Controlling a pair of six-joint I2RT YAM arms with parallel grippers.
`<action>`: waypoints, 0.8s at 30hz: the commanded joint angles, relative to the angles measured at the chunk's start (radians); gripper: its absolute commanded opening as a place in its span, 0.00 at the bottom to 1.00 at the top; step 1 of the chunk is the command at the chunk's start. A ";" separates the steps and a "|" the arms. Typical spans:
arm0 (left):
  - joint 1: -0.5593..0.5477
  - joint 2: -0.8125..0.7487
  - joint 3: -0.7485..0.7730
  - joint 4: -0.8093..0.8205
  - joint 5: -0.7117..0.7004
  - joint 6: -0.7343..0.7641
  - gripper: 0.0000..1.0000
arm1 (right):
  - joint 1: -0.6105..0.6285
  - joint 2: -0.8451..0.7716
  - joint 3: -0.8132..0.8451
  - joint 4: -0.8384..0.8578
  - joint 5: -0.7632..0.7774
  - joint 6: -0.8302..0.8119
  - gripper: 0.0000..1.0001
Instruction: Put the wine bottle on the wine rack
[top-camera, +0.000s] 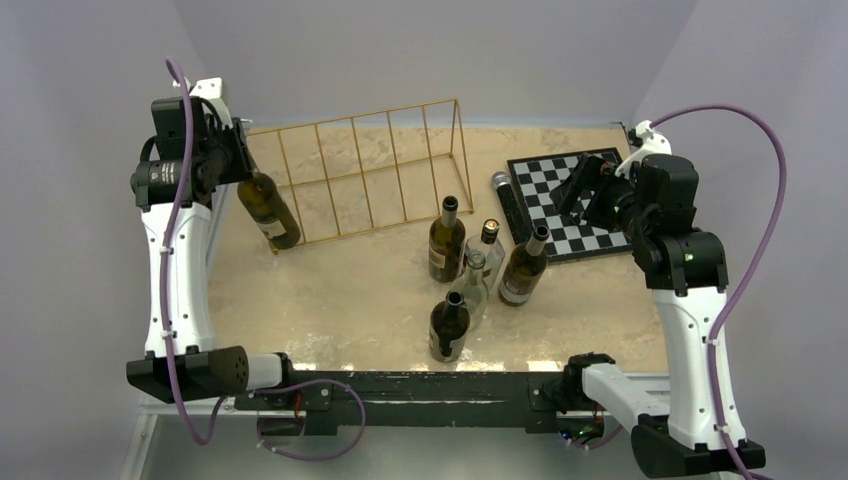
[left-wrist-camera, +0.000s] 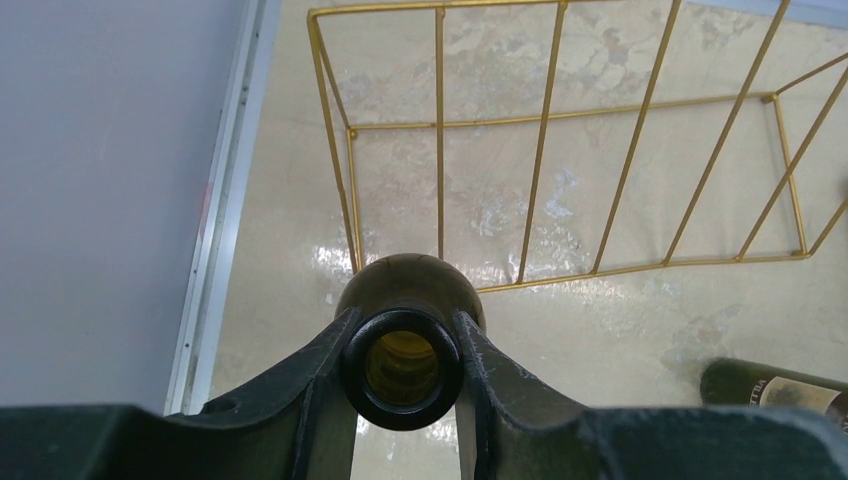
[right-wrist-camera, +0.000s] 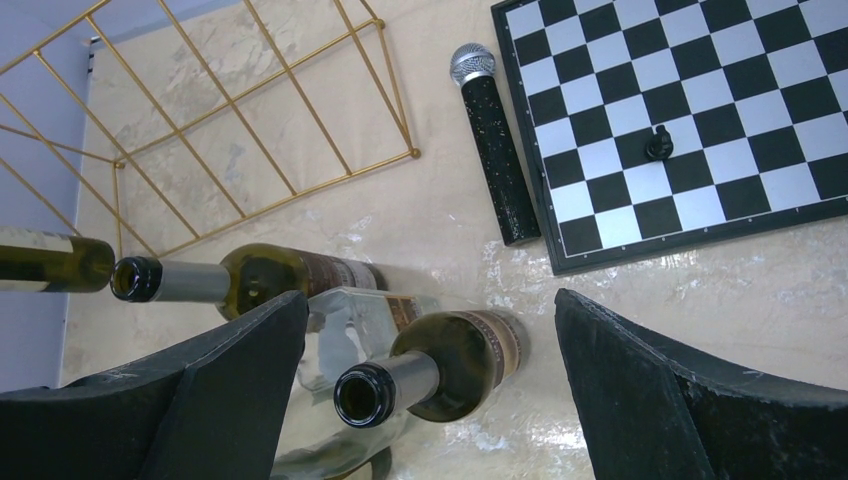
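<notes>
The wine bottle (top-camera: 268, 210) hangs neck-clenched in the left gripper (left-wrist-camera: 402, 340) at the left end of the wine rack (left-wrist-camera: 540, 150) (lined up for a slot, I judge), while the right gripper (right-wrist-camera: 428, 298) gapes empty.

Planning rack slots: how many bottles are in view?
6: one bottle in the left gripper at the rack's left end; five standing clustered: three dark bottles, two clear bottles. None seems hidden.

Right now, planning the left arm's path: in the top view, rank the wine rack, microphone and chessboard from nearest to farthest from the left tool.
1. wine rack, just right of the left tool, which holds the wine bottle.
2. microphone, right of centre, along the board's left edge.
3. chessboard, far right.
</notes>
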 joint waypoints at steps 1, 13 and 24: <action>0.008 -0.013 0.006 0.079 -0.011 -0.013 0.00 | -0.005 -0.012 -0.004 0.028 -0.012 0.012 0.99; 0.008 0.043 -0.044 0.101 -0.077 -0.032 0.00 | -0.005 -0.015 -0.002 0.022 -0.002 0.011 0.99; 0.008 0.099 -0.042 0.146 -0.089 -0.038 0.00 | -0.005 -0.017 -0.002 0.025 0.014 0.014 0.99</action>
